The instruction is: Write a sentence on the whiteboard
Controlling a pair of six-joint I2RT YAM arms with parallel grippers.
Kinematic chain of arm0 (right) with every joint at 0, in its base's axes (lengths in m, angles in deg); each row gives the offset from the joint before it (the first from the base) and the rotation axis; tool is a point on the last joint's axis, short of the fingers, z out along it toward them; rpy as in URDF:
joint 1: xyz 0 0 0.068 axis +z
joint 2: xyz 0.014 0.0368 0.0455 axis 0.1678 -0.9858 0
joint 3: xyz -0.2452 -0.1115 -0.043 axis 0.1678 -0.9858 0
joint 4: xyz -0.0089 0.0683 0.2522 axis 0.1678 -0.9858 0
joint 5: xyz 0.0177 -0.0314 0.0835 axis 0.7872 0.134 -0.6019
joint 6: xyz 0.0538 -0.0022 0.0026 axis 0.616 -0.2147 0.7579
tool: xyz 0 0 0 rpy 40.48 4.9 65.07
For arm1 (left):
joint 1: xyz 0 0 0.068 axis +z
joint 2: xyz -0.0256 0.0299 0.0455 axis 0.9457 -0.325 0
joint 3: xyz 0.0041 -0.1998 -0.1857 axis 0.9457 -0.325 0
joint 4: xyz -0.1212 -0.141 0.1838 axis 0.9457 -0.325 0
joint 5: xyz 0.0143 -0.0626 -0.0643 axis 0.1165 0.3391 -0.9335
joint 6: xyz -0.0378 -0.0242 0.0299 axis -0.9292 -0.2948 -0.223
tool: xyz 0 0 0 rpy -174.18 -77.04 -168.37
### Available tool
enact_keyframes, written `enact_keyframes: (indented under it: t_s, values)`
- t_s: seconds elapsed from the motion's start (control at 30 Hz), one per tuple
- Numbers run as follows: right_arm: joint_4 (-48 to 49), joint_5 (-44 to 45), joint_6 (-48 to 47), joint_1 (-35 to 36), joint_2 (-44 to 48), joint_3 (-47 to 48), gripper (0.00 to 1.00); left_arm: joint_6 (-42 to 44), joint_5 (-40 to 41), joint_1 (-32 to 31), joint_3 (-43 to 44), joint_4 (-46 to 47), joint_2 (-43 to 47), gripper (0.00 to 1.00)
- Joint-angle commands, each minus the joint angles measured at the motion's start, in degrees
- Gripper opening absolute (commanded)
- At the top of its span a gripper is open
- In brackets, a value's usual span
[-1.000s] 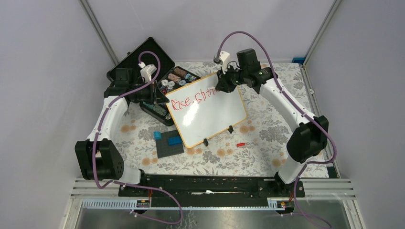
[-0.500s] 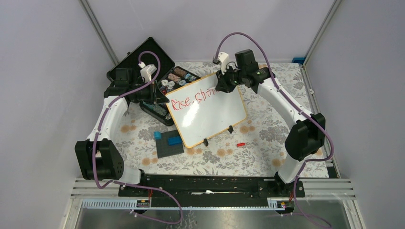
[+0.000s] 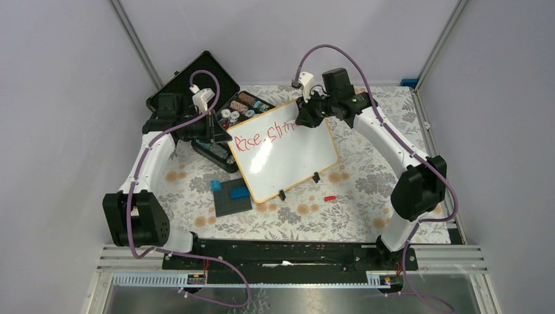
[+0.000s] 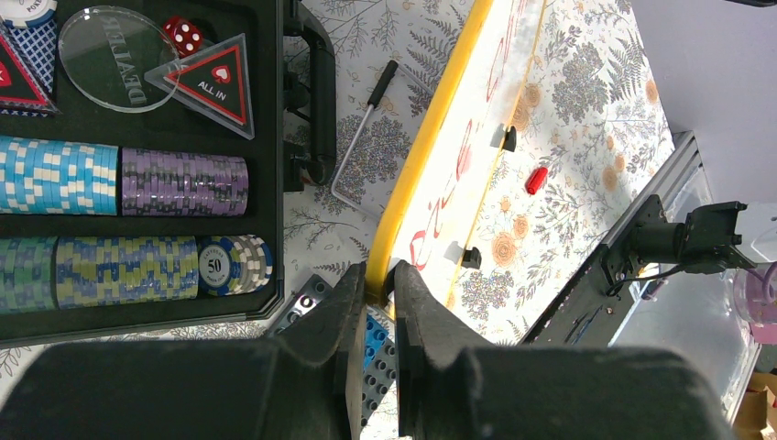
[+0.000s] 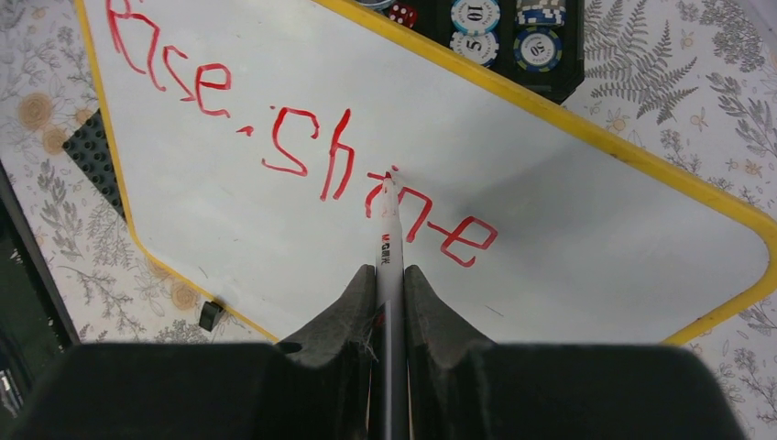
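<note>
The whiteboard [image 3: 288, 160] stands tilted on its black feet at mid-table, white with a thin yellow-tan frame. The sentence [image 5: 302, 137] is one red handwritten line reading "Rise. Shine", also legible in the top view [image 3: 262, 136]. My left gripper [image 4: 378, 280] is shut on the whiteboard's frame edge [image 4: 412, 197] at its left corner [image 3: 229, 139]. My right gripper [image 5: 389, 270] is shut on a white marker [image 5: 389, 229] whose tip is at the dot of the "i" of "Shine". In the top view the right gripper [image 3: 302, 116] hangs over the board's upper edge.
An open black case [image 3: 196, 91] of poker chips [image 4: 119, 183] lies behind the board's left side. A dark grey plate with blue blocks [image 3: 232, 196] sits in front of the board on the left. The red marker cap [image 3: 329, 197] lies on the floral cloth.
The right arm's elbow has drawn in a little and its gripper with the marker has edged slightly left along the writing. The left gripper and the board have not moved.
</note>
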Motion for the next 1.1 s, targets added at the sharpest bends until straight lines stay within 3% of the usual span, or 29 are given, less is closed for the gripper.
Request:
enact_keyframes:
  t_s: [0.0,0.33,0.63,1.07]
  values:
    - [-2.9,-5.2,-0.7,0.6,4.7,2.8,0.00,2.4,1.5,-0.8,1.2,0.9,0.5,0.03]
    - [-8.2,-8.5,-2.9,1.9,8.6,-1.3,0.00,4.5,-1.4,-0.6,2.5,-2.6,1.7,0.38]
    - [-4.2,-9.5,-0.3,5.0,10.6,-9.5,0.00,7.2,-0.8,-0.6,0.9,-5.4,1.6,0.41]
    - [6.2,-9.0,4.9,8.5,10.9,-15.7,0.00,6.8,-2.5,-1.2,-1.7,-3.4,1.1,0.36]
